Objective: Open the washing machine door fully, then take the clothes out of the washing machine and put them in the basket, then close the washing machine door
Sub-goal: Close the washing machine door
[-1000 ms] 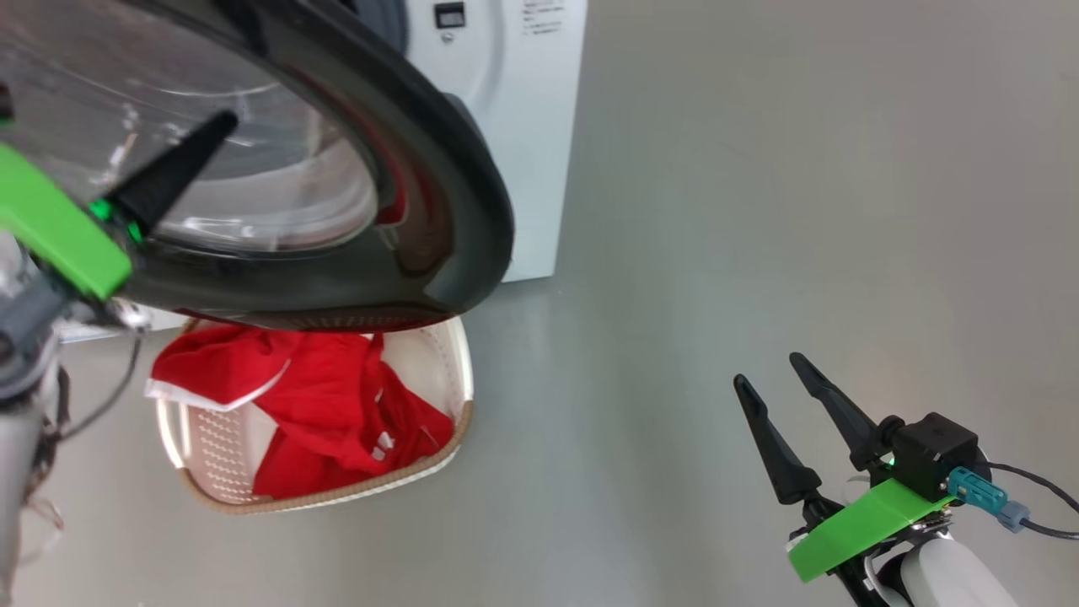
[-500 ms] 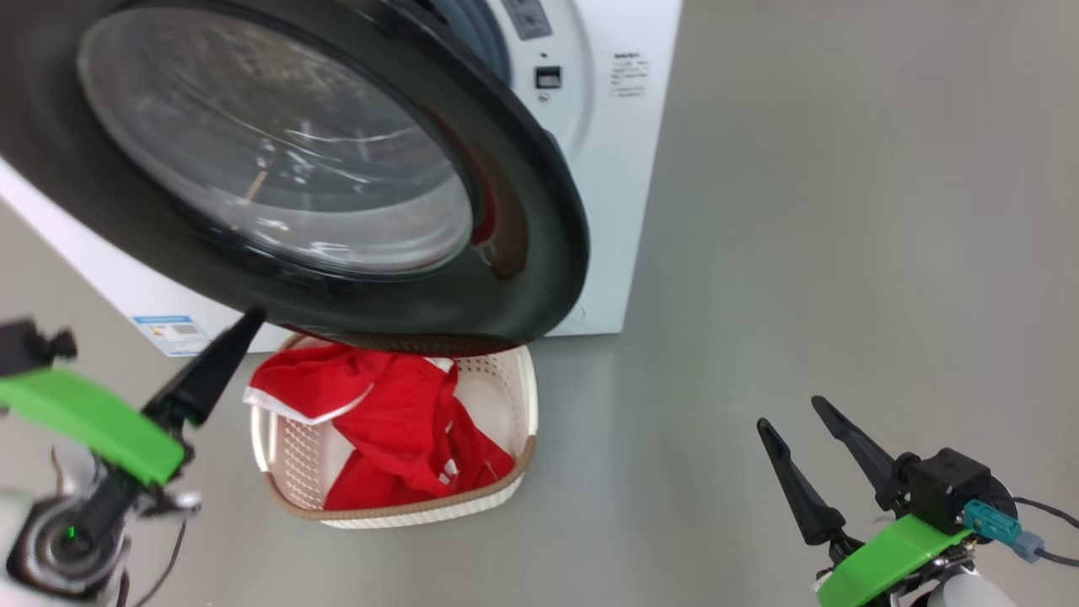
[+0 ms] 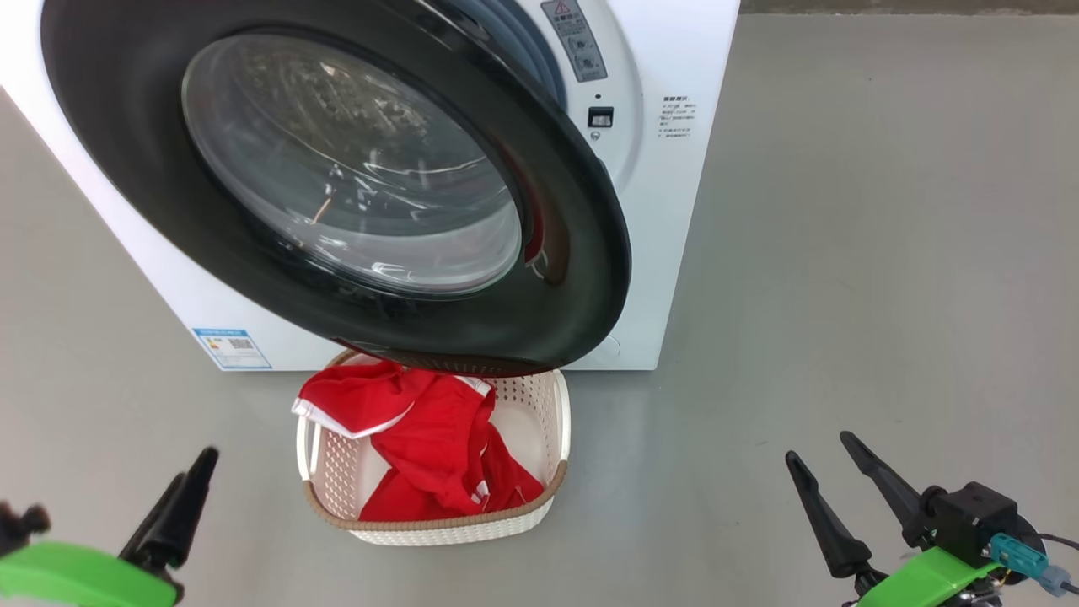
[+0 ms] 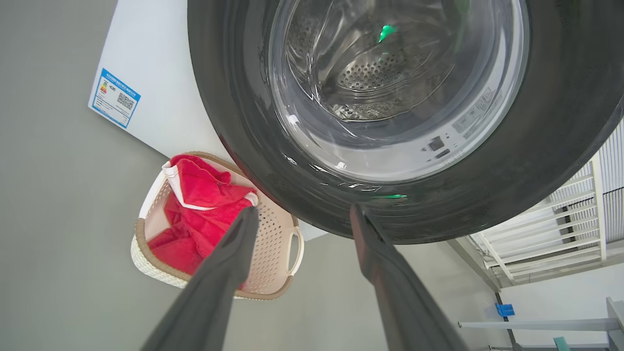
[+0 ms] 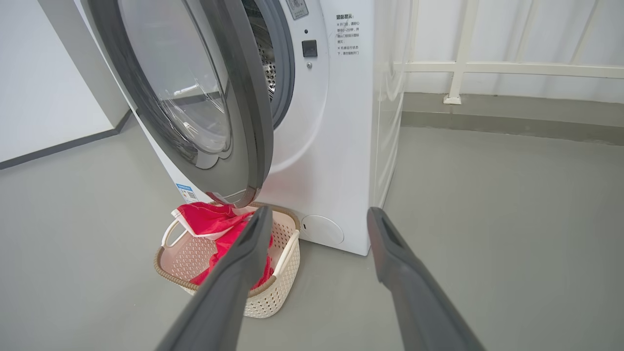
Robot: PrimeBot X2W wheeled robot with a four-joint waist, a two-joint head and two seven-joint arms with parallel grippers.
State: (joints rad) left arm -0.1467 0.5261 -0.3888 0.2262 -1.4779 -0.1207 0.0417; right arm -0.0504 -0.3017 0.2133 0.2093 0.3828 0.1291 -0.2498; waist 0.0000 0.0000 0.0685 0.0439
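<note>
The white washing machine [image 3: 674,253] stands at the top of the head view. The washing machine door [image 3: 582,278] hangs ajar on its left hinge, its black rim overhanging the basket [image 3: 438,523]. The clothes [image 3: 430,438], red with white trim, lie in that basket on the floor. My left gripper [image 3: 194,468] is low at the left, open and empty. In the left wrist view the gripper [image 4: 303,209] points up at the door rim [image 4: 560,146], apart from it. My right gripper [image 3: 819,448] sits open at the lower right, and the right wrist view shows it [image 5: 319,210] open and empty.
A blue-bordered label [image 3: 232,347] marks the machine's lower front. A white railing [image 5: 487,68] runs behind the machine on the right and a white wall [image 5: 39,97] stands to the left. Bare grey floor [image 3: 885,253] spreads to the right.
My left gripper has come down from the door's glass to the lower left and has opened. The head camera has pulled back, so more of the machine shows. The right gripper stays open.
</note>
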